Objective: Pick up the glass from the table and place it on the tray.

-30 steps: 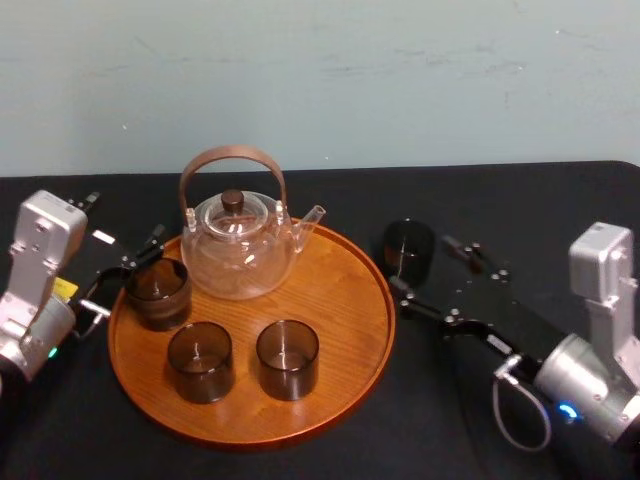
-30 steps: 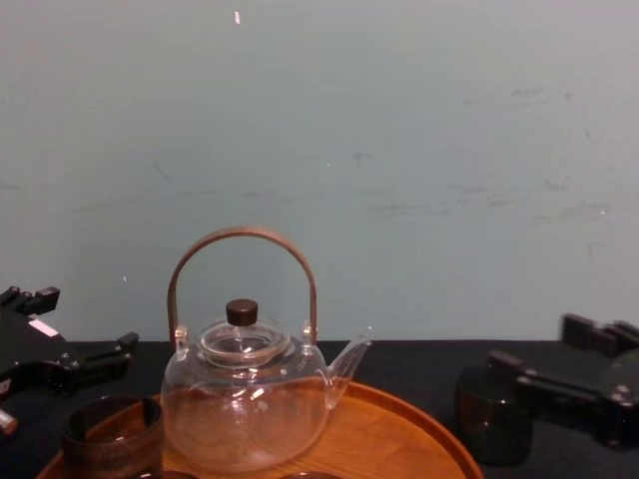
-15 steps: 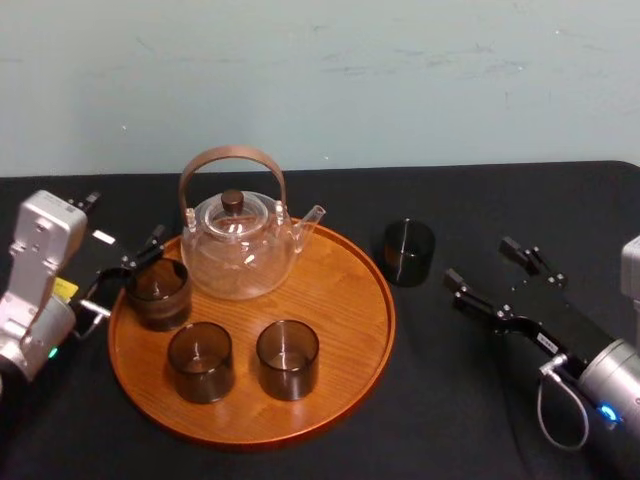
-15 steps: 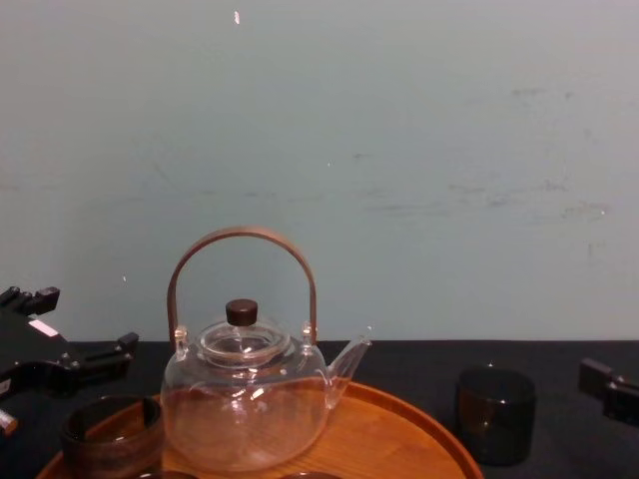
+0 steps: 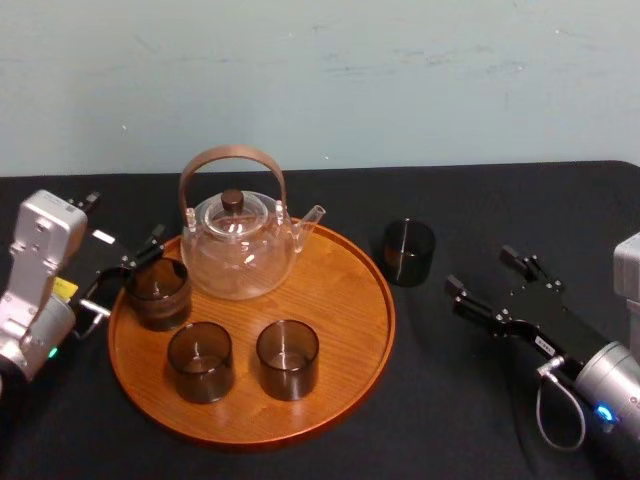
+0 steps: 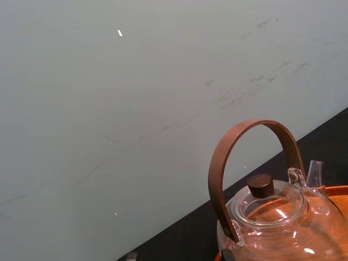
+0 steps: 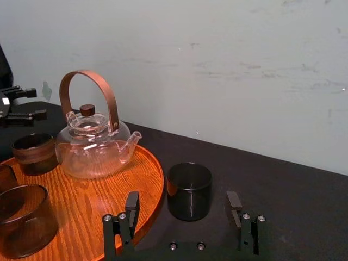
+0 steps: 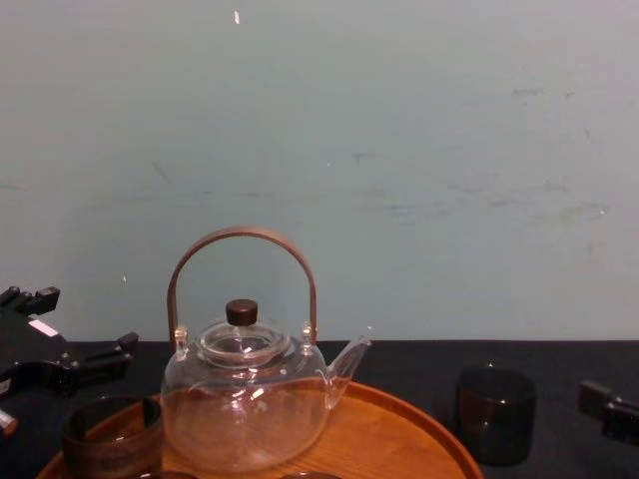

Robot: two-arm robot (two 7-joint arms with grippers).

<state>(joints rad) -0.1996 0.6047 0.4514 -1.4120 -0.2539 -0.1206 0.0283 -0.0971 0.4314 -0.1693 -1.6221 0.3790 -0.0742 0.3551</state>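
Note:
The glass [image 5: 408,252], a dark smoked tumbler, stands upright on the black table just right of the tray [image 5: 340,345], the large round orange-brown wooden one. My right gripper [image 5: 482,270] is open, a short way right of the glass and nearer to me, touching nothing. In the right wrist view the glass [image 7: 188,190] stands beyond the two spread fingers [image 7: 132,202], clear of both. At the tray's left edge my left gripper [image 5: 125,220] sits open, next to a dark glass on the tray.
On the tray stand a clear glass teapot [image 5: 238,240] with a brown hoop handle and three dark glasses [image 5: 287,358], one at the left rim and two at the front. Black table stretches right of the tray. A pale wall closes off the back.
My right gripper, open throughout, has drawn back from around the glass, to the right and toward me. The glass stayed on the table. The left arm has not moved.

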